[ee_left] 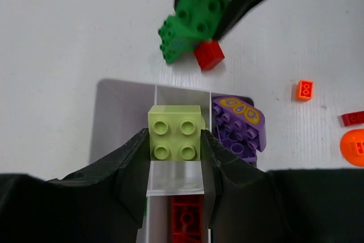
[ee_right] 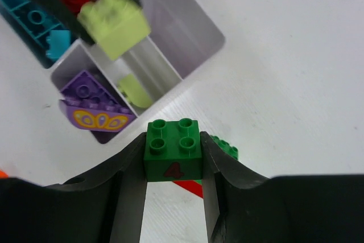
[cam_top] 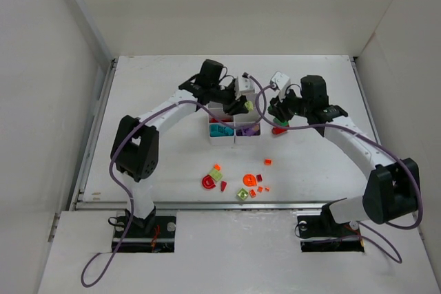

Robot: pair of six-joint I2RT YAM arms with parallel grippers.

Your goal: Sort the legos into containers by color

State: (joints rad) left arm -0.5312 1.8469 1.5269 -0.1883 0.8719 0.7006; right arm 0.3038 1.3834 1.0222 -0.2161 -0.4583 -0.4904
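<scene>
My left gripper (ee_left: 174,136) is shut on a lime green lego (ee_left: 176,132) and holds it above the white containers (ee_left: 122,120), over a middle compartment. Purple legos (ee_left: 238,126) fill the compartment to its right, and a red lego (ee_left: 186,217) lies in one nearer me. My right gripper (ee_right: 173,141) is shut on a dark green lego marked 4 (ee_right: 173,155), just right of the containers (ee_right: 185,35). Under it on the table lie another dark green lego (ee_right: 226,145) and a red one (ee_right: 189,186). From above, the left gripper (cam_top: 239,107) is over the containers and the right gripper (cam_top: 278,115) is just right of them.
Loose red, orange and lime legos (cam_top: 238,184) are scattered on the table in front of the containers. Teal legos (ee_right: 34,24) fill one compartment and a lime piece (ee_right: 135,90) lies in another. White walls enclose the table on three sides.
</scene>
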